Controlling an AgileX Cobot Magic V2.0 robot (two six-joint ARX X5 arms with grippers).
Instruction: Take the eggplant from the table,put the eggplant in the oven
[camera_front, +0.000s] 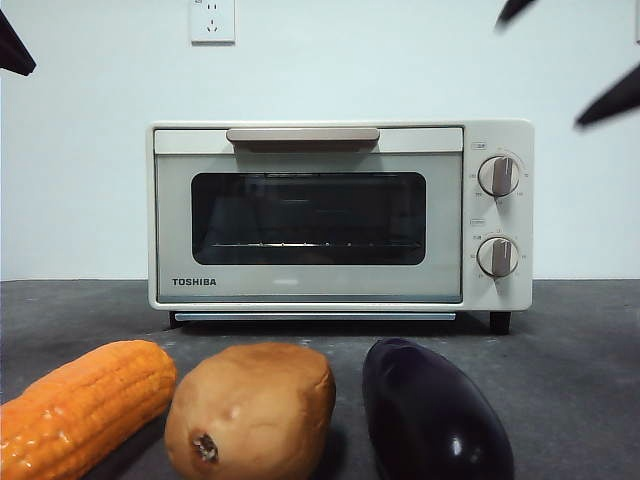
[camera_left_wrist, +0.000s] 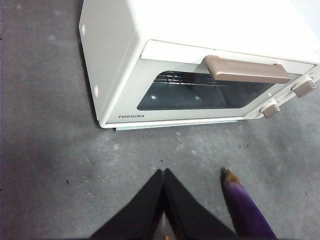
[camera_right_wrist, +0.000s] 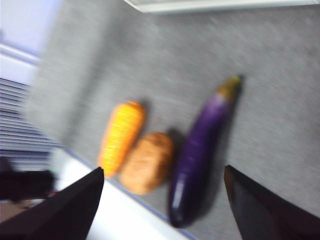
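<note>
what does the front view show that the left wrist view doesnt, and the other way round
Only the front view shows the orange corn cob, the brown potato, the white wall socket, and the glossy dark purple eggplant's rounded end.

Only the left wrist view shows the left gripper's jaws shut above the dark grey table, plus the oven's top and side and the eggplant's stem end.

Both share the cream-white Toshiba toaster oven with door closed, its beige bar handle and two round knobs.
</note>
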